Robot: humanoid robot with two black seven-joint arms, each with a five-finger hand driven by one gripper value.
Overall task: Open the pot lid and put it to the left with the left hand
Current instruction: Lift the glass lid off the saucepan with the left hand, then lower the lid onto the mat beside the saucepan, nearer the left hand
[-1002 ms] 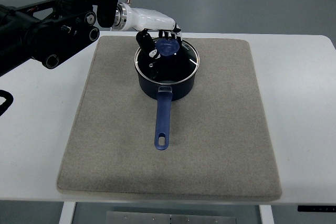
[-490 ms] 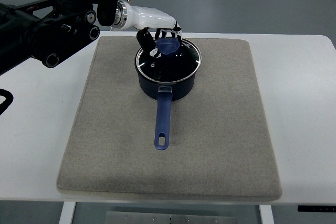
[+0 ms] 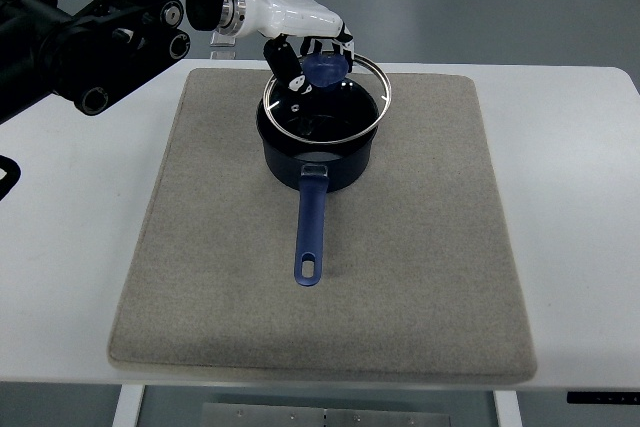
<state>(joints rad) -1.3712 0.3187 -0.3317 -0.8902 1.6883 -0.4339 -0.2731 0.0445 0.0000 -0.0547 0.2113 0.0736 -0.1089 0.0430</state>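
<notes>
I see my left hand (image 3: 305,42) gripping the blue knob of the round glass lid (image 3: 327,95), tilted above the dark blue long-handled saucepan (image 3: 315,152) on the grey felt mat (image 3: 420,247).

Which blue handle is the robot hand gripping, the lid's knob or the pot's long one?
The round blue knob on the glass lid, held by the left hand. The dark blue saucepan's long handle lies free, pointing toward the camera.

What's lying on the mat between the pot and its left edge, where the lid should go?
Nothing: in the top view, the grey mat left of the pot is bare.
</notes>
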